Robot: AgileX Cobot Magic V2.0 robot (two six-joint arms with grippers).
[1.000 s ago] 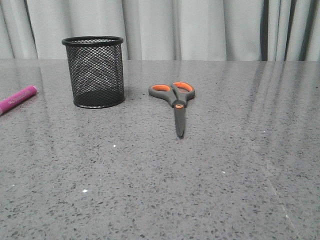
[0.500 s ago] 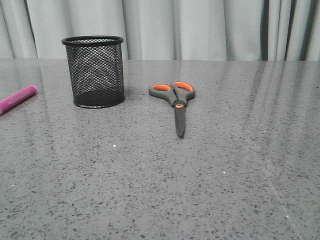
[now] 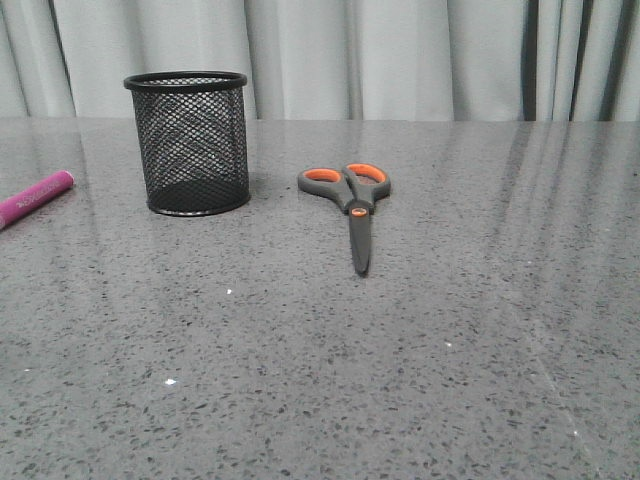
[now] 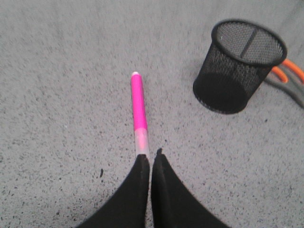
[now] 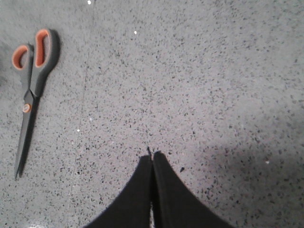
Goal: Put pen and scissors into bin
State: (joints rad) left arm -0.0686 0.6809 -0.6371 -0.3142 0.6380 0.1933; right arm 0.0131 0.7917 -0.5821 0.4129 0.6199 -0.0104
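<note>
Pen and scissors both lie flat on the grey bench, outside the bin, with neither hand holding anything.

In the front view we see the bin (image 3: 186, 143) upright at about 10 o'clock, the pen (image 3: 35, 197) well apart from it at 9 o'clock by the frame edge, and the scissors (image 3: 350, 205) near centre, loops toward 12 o'clock and blades toward 6. Our left hand (image 4: 149, 159) has its fingers pressed together just short of the pen's pale end; our right hand (image 5: 152, 159) is likewise together, over bare bench well apart from the scissors. We judge the pen light, stiff and smooth, likely to roll, so mid-barrel across its width suits. The scissors look stiff and low-lying; we would pinch near the orange pivot.
</note>
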